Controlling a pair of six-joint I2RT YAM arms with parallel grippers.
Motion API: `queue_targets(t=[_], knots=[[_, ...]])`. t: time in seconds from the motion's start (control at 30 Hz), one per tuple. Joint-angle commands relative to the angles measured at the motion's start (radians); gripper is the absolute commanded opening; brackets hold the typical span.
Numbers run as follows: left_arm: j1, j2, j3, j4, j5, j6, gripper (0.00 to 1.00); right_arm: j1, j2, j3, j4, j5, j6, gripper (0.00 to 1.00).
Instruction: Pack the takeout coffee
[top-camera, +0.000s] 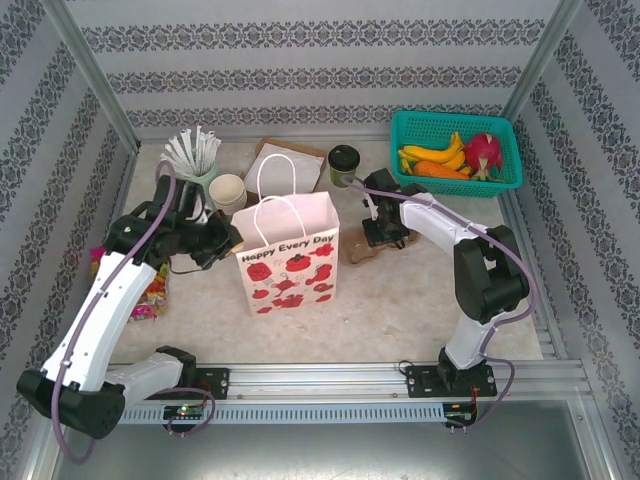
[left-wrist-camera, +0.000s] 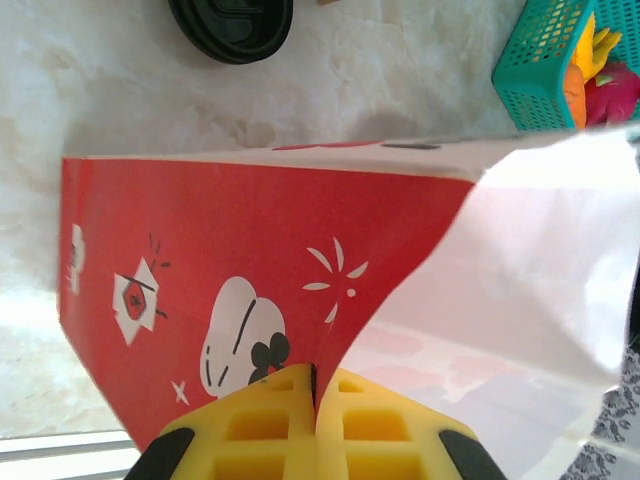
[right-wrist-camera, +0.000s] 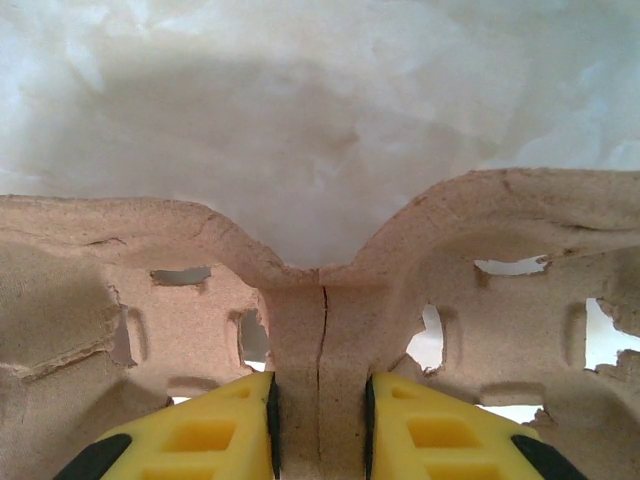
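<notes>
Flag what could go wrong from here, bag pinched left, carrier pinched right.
The right fingers grip the cardboard carrier only by its thin centre rib, which looks split; it may tear or swing.
The left fingers pinch one edge of the paper bag; it could tip or fold when loaded.
The takeout coffee stands close behind the right arm; a swing might knock it.

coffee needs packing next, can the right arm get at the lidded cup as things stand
Probably not yet: the right arm has its jaws shut on the cardboard carrier. The takeout coffee stands close beside that arm in the open, so it looks reachable once the carrier is released.
</notes>
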Motion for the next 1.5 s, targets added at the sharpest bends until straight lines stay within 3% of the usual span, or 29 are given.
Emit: queue_targets(t=[0.0,0.17,0.33,0.43,0.6,0.7,0.87,1.03,1.1,1.3,1.47], knots=[[-0.060,0.055,0.025,0.097,-0.039,-0.052,0.00,-0.019,-0.028,-0.019,0.011,0.016,0.014,0.27],[-0.118,0.173,0.084,0.081,-0.036,-0.026,0.03,-0.052,-0.063,-0.039,0.014,0.031,0.003,0.27],[-0.156,0.237,0.129,0.101,-0.044,0.003,0.18,-0.113,-0.107,-0.073,0.003,0.038,-0.018,0.27],[-0.176,0.266,0.197,0.031,-0.088,0.076,0.33,-0.141,-0.123,-0.087,-0.001,0.040,-0.029,0.27],[-0.180,0.257,0.248,-0.070,-0.176,0.261,0.67,-0.161,-0.141,-0.099,-0.006,0.042,-0.032,0.27],[-0.178,0.262,0.344,-0.128,-0.251,0.431,0.78,-0.166,-0.151,-0.101,-0.012,0.045,-0.026,0.27],[-0.178,0.297,0.456,-0.087,-0.295,0.742,0.93,-0.156,-0.186,-0.125,0.014,0.026,-0.028,0.27],[-0.178,0.376,0.503,-0.011,-0.145,1.038,0.93,-0.150,-0.206,-0.146,0.022,0.033,-0.005,0.27],[-0.178,0.412,0.522,0.007,-0.133,1.135,0.93,-0.146,-0.215,-0.152,0.025,0.037,0.000,0.27],[-0.178,0.522,0.608,-0.014,-0.062,1.309,0.93,-0.134,-0.242,-0.162,0.032,0.042,0.011,0.27],[-0.177,0.617,0.692,-0.128,-0.019,1.421,0.87,-0.129,-0.250,-0.163,0.025,0.049,0.019,0.27]])
